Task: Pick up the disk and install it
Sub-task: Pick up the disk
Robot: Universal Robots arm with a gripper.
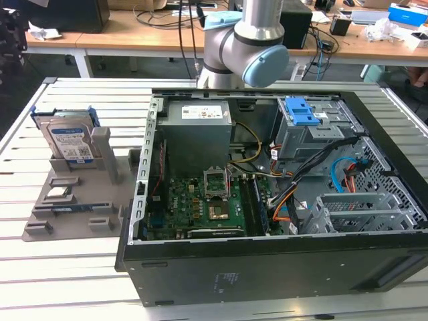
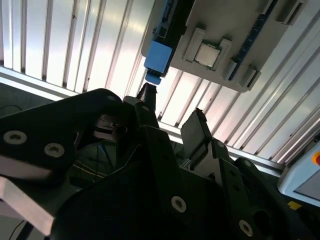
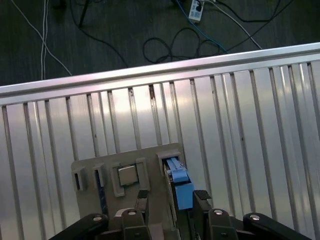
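Note:
The disk [image 1: 67, 137] stands on edge in a slot of the grey holder [image 1: 50, 200] at the exterior view's left, its white-and-blue label facing out and its blue frame along the edges. In the first wrist view the disk's blue frame [image 3: 180, 186] shows from above in the holder [image 3: 127, 159]. My gripper [image 3: 171, 199] hangs well above it, open, with one dark finger [image 3: 141, 200] on each side and nothing held. In the second wrist view the open gripper [image 2: 170, 112] points at the disk's blue end [image 2: 159, 55].
An open computer case [image 1: 267, 267] with motherboard, cables and a blue latch [image 1: 301, 110] takes up the middle of the slatted metal table [image 1: 80, 281]. My arm [image 1: 244, 40] rises behind the case. A chip [image 2: 207, 52] sits in the holder. Desks with clutter stand behind.

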